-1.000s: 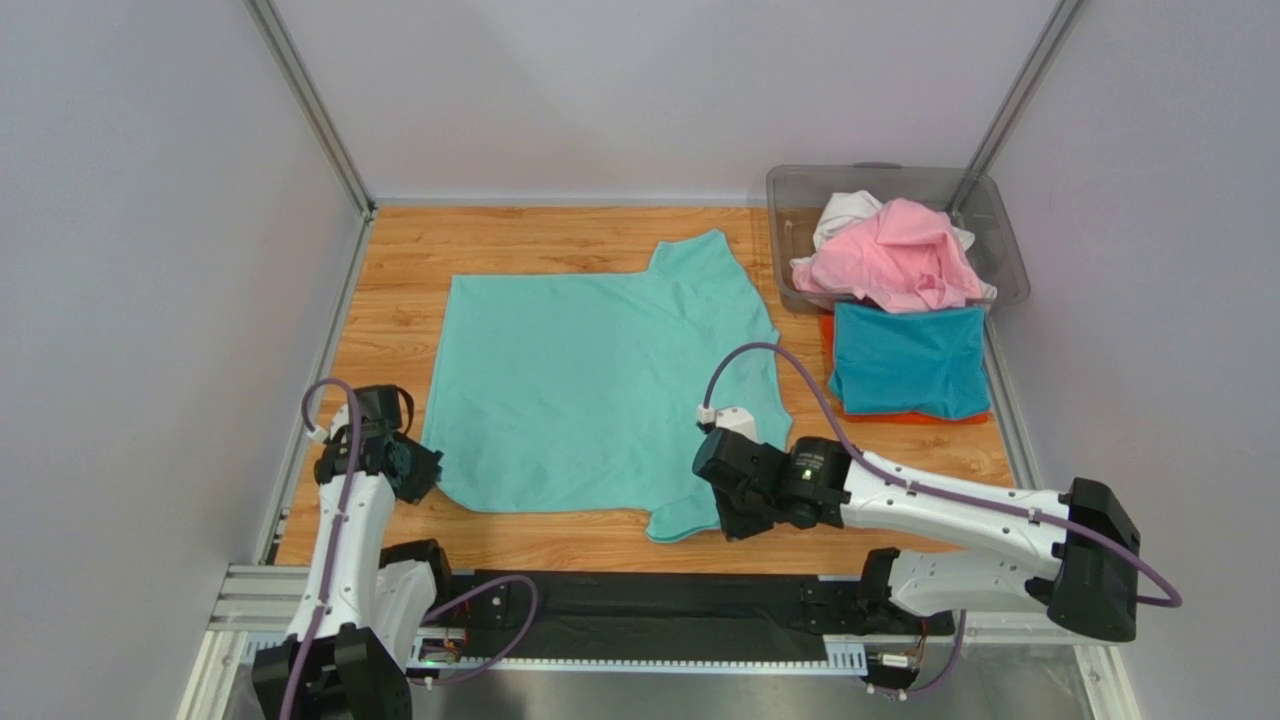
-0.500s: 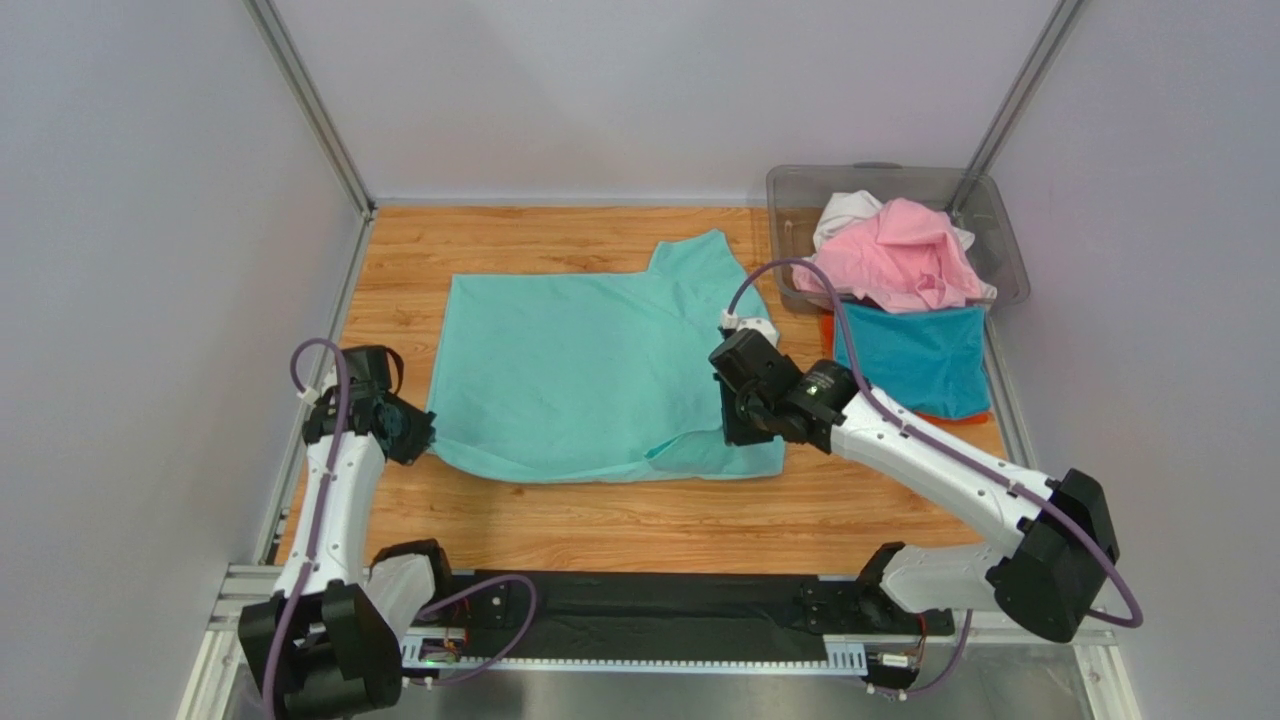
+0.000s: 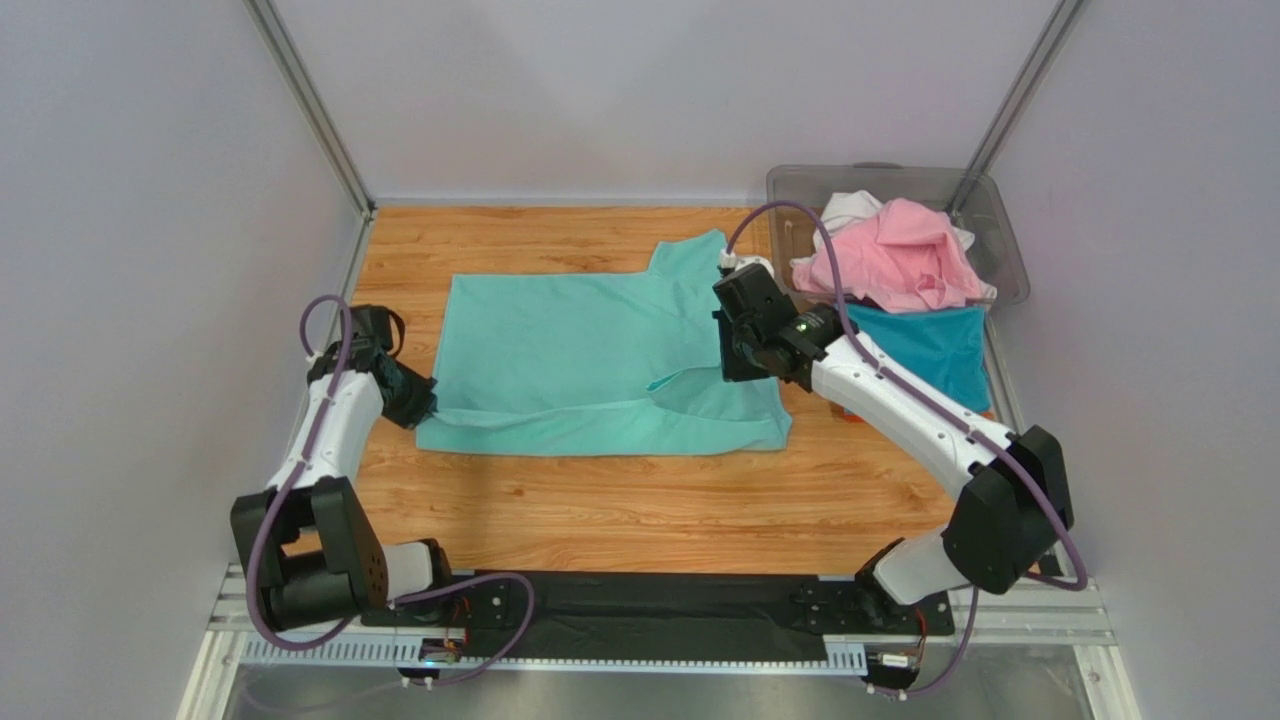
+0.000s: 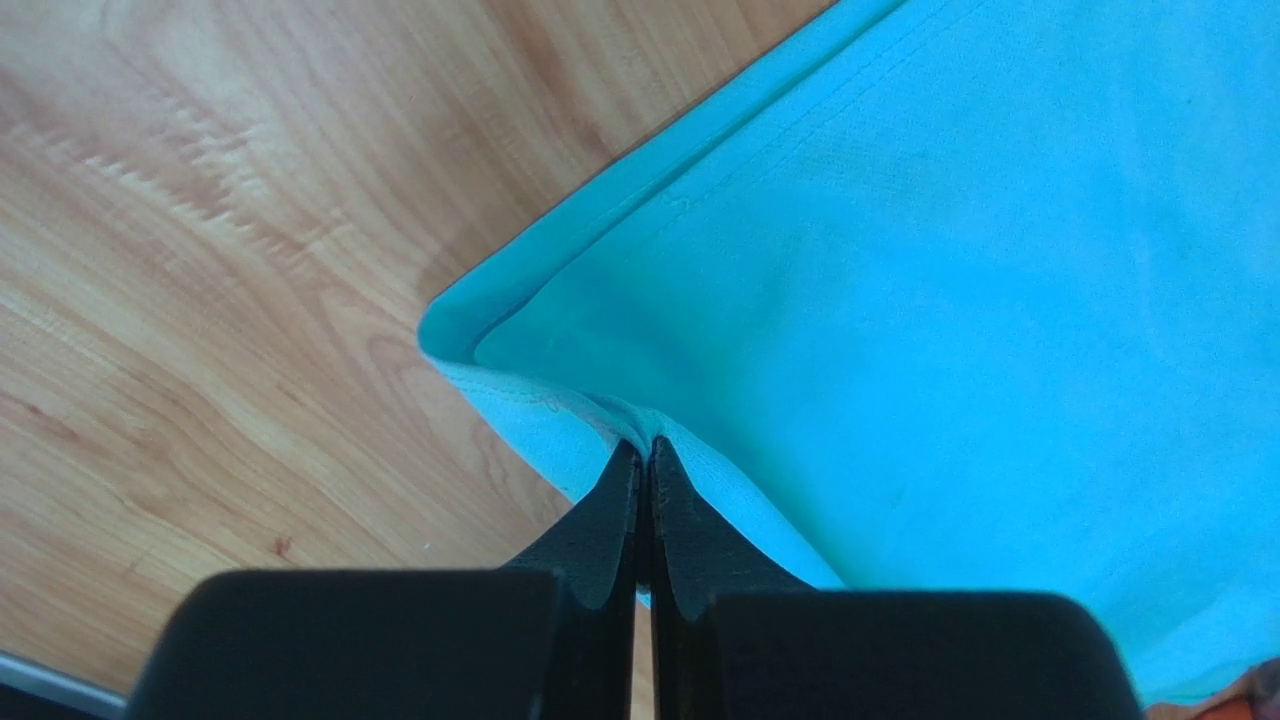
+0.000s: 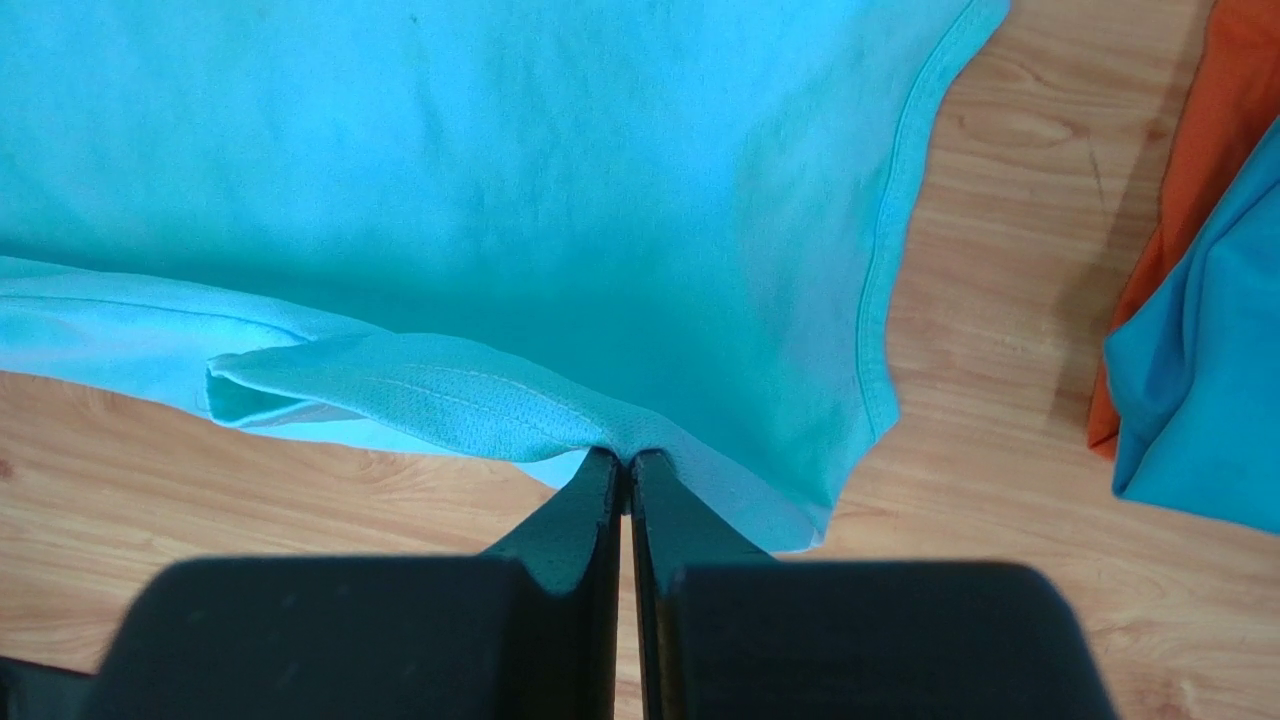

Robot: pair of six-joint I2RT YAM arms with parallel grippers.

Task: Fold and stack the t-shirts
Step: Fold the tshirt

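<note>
A mint green t-shirt (image 3: 579,353) lies on the wooden table with its near part folded back over itself. My left gripper (image 3: 409,402) is shut on the shirt's left folded edge; the left wrist view shows cloth (image 4: 902,285) pinched between the black fingers (image 4: 594,525) at my left gripper (image 4: 645,450). My right gripper (image 3: 732,365) is shut on the shirt's right edge; the right wrist view shows mint cloth (image 5: 526,180) pinched at my right gripper (image 5: 625,458). A folded teal blue t-shirt (image 3: 939,348) lies on an orange one (image 5: 1217,135) at the right. Pink (image 3: 894,255) and white (image 3: 849,207) shirts sit in the bin.
A clear grey plastic bin (image 3: 796,195) stands at the back right corner. Grey walls and metal posts enclose the table on three sides. Bare wood (image 3: 601,503) runs along the near edge in front of the shirt.
Both grippers have carried the shirt's near edge away from me, folding the lower part over the upper part. The right arm has stretched far back toward the bin.
</note>
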